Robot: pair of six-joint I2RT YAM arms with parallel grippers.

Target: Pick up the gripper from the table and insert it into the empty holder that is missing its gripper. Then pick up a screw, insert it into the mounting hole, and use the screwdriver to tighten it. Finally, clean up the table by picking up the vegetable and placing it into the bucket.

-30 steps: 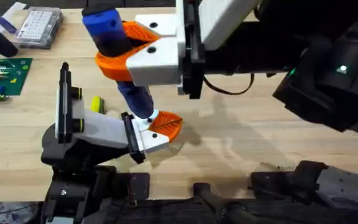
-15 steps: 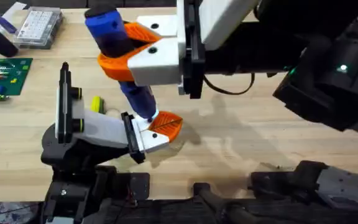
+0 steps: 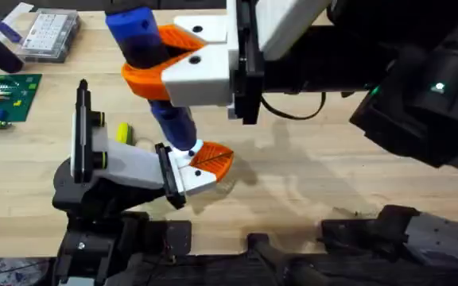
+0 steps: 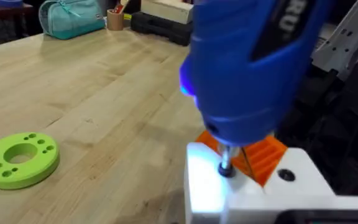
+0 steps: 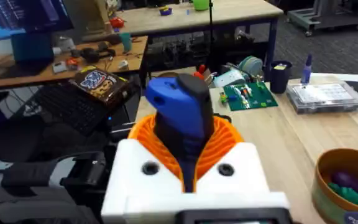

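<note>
Blue screwdriver (image 3: 153, 75) pinched in right gripper (image 3: 156, 65) — tip seated on gripper (image 3: 205, 163) base in holder (image 3: 118, 167); tilt risks cam-out — left pincer: cannot tell.

Green circuit board (image 3: 5, 97), clear parts box (image 3: 48, 33), lime ring (image 4: 18, 159).

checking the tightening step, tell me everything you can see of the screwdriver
The screwdriver is a blue, plastic-looking pen-shaped tool, tilted with its top leaning away. The right gripper clamps its body between orange ribbed pads. Its thin metal tip, lit by a glow, presses on the white base of the gripper mounted on the holder.
</note>
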